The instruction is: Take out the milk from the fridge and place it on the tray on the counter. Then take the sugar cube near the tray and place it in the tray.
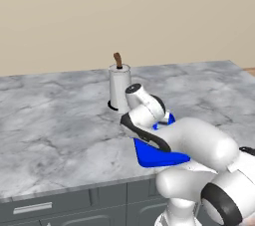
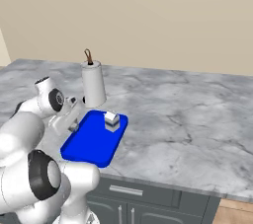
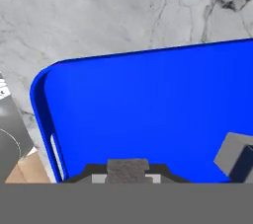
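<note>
We see the milk standing upright inside the tray on the counter, near the paper-towel roll. The gripper hovers over the tray's left edge — jaw state unreadable, possibly closed.

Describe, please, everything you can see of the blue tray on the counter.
The tray is a flat, bright blue rectangle with rounded corners and a low rim, looking like glossy plastic. It lies flat near the counter's front edge, just before the paper-towel roll. The milk stands upright in its far corner.
</note>
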